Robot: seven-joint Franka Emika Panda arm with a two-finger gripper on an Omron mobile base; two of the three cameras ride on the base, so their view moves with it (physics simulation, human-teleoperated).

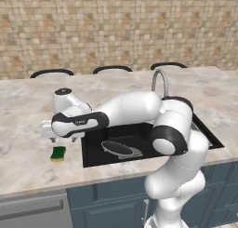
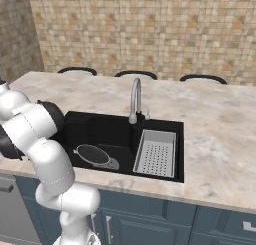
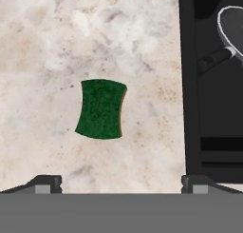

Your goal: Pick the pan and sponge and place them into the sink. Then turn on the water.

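The white robot arm reaches to its left over the beige marbled stone worktop, and its two-finger gripper hangs above the small rectangular sponge with the green top and yellow underside. The sponge lies flat on the worktop, just beside the left edge of the large rectangular black recessed sink, and it is not in the basin. In the hand view the sponge lies between the two dark finger tips, a little to the left of the middle, and the jaws stand wide open, one tip far on each side of it. They hold nothing and do not touch the sponge.

The round shallow black frying pan with the greyish rim already lies inside the sink, on the floor of the basin, in its left part. In the right base view the pan lies tilted, and the grey perforated drainer tray lies in the right part of the basin, apart from the pan. In the hand view the rim of the pan shows at the upper right, with its short dark handle pointing towards the sponge side.

The tall curved silver gooseneck faucet stands at the back edge of the sink.
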